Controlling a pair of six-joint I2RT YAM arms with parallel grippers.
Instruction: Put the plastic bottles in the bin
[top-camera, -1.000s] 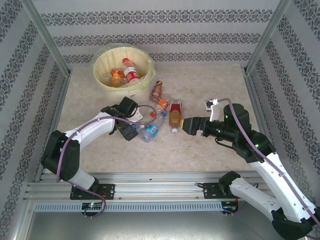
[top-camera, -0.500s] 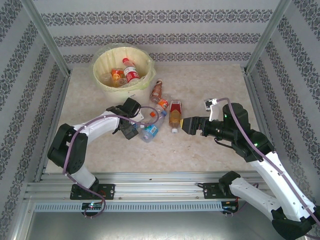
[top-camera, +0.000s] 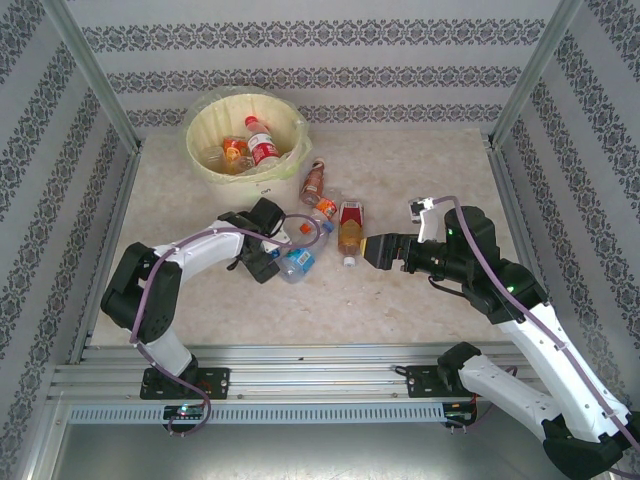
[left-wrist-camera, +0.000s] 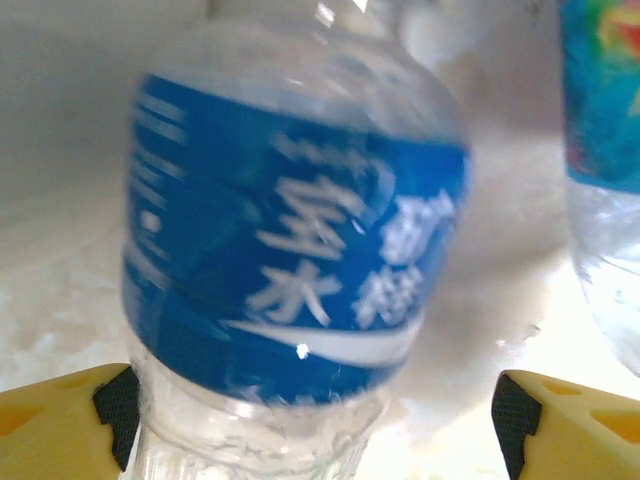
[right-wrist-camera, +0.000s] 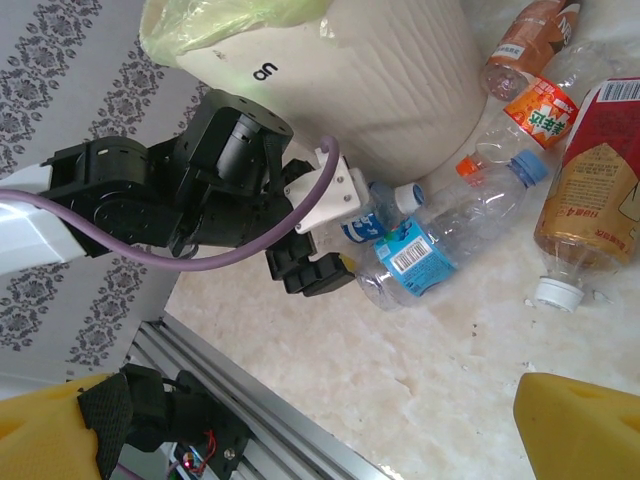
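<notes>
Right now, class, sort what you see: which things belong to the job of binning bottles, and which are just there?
Job: bin, blue-label bottle, teal-label bottle, red-label bottle, orange-label bottle, brown bottle, bottles already binned.
Just there: aluminium frame, patterned walls, purple cable.

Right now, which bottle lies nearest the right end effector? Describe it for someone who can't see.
Find the pale yellow bin at the table's far-left corner; a bottle cluster lies on the table beside it. Take the rightmost bottle: amber body, white cap toward the near edge, broad red label.
</notes>
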